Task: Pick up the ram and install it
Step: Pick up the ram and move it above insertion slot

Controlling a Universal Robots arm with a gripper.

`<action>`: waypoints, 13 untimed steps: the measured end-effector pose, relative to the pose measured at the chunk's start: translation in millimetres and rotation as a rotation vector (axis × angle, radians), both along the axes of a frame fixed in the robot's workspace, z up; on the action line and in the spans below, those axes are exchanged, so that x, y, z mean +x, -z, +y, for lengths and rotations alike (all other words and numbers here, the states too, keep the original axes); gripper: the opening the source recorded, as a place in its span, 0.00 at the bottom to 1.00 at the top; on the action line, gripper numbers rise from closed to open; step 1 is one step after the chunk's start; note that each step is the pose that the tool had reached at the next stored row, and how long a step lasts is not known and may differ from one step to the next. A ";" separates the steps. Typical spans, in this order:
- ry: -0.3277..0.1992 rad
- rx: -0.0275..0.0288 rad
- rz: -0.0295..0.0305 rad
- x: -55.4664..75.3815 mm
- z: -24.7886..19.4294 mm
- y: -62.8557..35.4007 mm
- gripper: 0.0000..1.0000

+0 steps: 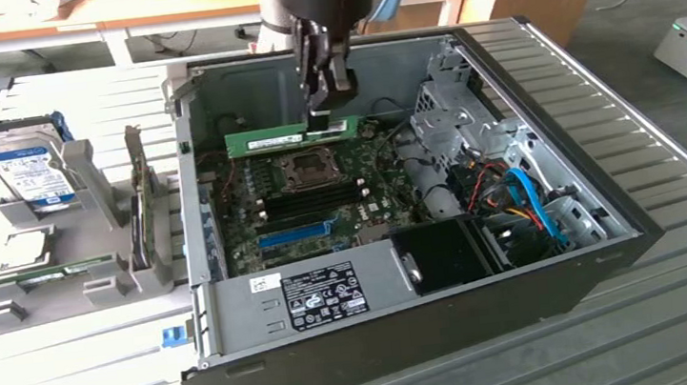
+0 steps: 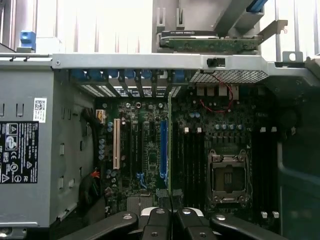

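The ram [image 1: 293, 137] is a long green stick with a white label. It hangs level over the motherboard, inside the open computer case [image 1: 580, 254]. My gripper [image 1: 327, 110] comes down from above and is shut on the stick a little right of its middle in the exterior view. In the wrist view the ram [image 2: 170, 145] shows edge-on as a thin green line running out from my gripper [image 2: 170, 218]. It hangs beside the black memory slots [image 2: 192, 160], between them and the blue slot [image 2: 163, 150]. The memory slots [image 1: 305, 195] lie below the stick, nearer the camera than the processor socket [image 1: 311, 165].
A grey fixture at the exterior view's left holds a hard drive with a blue label [image 1: 35, 172], an upright card [image 1: 139, 214] and a small green board [image 1: 64, 272]. Inside the case are a power supply [image 1: 316, 296], a black fan shroud [image 1: 452, 253] and a drive cage [image 1: 463, 103] with cables.
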State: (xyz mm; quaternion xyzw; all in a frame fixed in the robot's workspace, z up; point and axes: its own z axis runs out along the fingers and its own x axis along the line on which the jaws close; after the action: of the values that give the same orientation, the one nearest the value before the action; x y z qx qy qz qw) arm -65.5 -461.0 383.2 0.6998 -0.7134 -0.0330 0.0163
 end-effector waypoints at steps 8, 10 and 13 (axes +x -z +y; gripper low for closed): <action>0.000 0.0000 0.0018 17.2 0.0 0.0 0.12; 0.000 0.0000 0.0018 19.5 0.0 0.0 0.12; 0.000 0.0000 0.0017 20.1 0.0 0.0 0.12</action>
State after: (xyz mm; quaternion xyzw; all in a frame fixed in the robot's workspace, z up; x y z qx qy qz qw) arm -45.4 -461.0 383.2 0.6998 -0.7134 -0.0336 0.0169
